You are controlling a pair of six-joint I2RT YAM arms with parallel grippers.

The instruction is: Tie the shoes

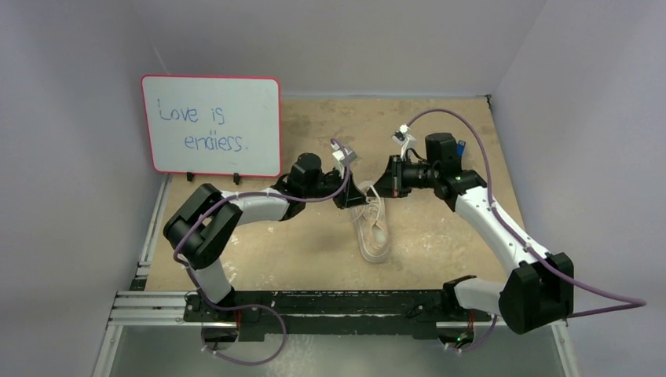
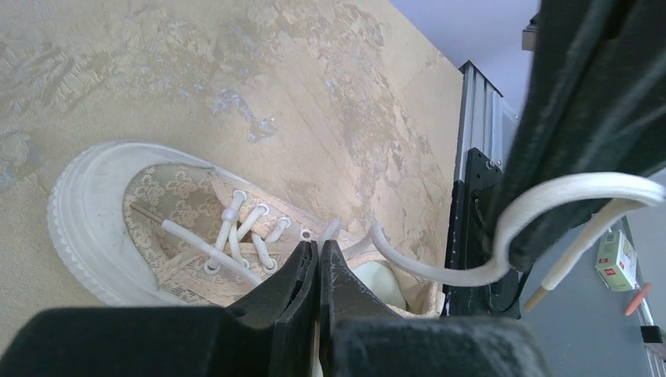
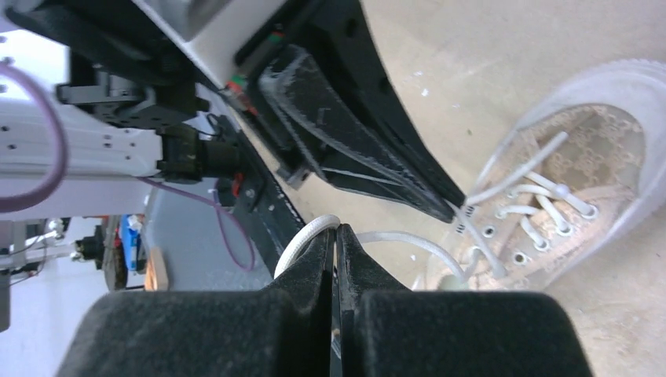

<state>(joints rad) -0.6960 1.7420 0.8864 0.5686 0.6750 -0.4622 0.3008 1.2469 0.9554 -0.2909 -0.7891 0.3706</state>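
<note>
Right gripper (image 3: 336, 236) is clamped on a lace (image 3: 302, 239) loop. Left gripper (image 2: 319, 250) is closed over the sneaker (image 1: 375, 232); can't tell if it pinches anything. Sneaker sits mid-counter (image 1: 440, 236). Laces look thin, limp and slippery, shoe light, so I'd pinch near the ends.

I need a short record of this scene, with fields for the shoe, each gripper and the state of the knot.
shoe: one pale pink-beige sneaker on the table
left gripper: jaws shut, tips close to the shoe's laced part
right gripper: jaws shut on a white lace drawn out from the shoe
knot: none visible
background: whiteboard with writing
</note>
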